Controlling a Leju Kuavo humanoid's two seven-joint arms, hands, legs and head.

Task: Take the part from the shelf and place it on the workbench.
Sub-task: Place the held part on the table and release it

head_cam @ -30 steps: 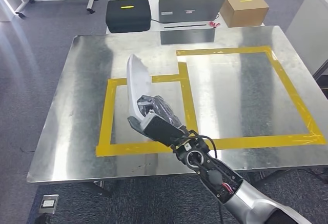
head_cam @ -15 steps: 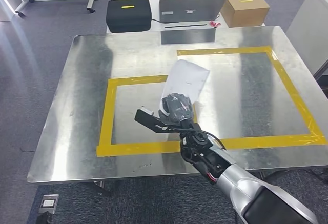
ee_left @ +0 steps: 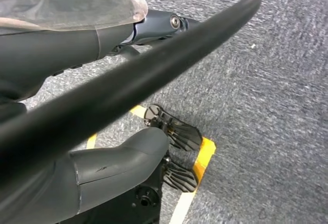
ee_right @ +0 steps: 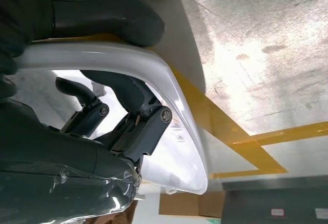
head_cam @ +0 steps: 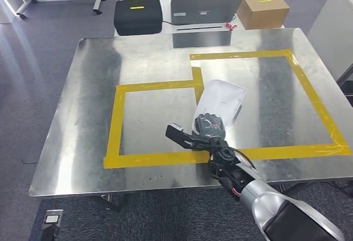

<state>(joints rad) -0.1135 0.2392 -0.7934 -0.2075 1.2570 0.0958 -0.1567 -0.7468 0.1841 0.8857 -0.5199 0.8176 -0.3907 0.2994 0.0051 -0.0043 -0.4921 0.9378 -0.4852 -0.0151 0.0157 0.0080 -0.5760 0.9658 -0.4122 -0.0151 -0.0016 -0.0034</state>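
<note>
White part point(head_cam: 219, 100) held over the metal workbench point(head_cam: 83, 114), above the corner where the two yellow tape frames point(head_cam: 114, 125) meet, broad face turned up toward the head camera. Clamped at its near edge by the right hand point(head_cam: 206, 126): dark fingers point(ee_right: 127, 88) curled across one face, thick thumb point(ee_right: 104, 16) pressed on the other in the right wrist view. Right arm point(head_cam: 250, 188) reaching in from the lower right, wrist bent, forearm angled up and left. Left hand point(ee_left: 170, 137) hanging over grey carpet point(ee_left: 278, 106), open. Farther back, black case point(head_cam: 138, 15), laptop point(head_cam: 206, 9), cardboard box point(head_cam: 262, 7).
</note>
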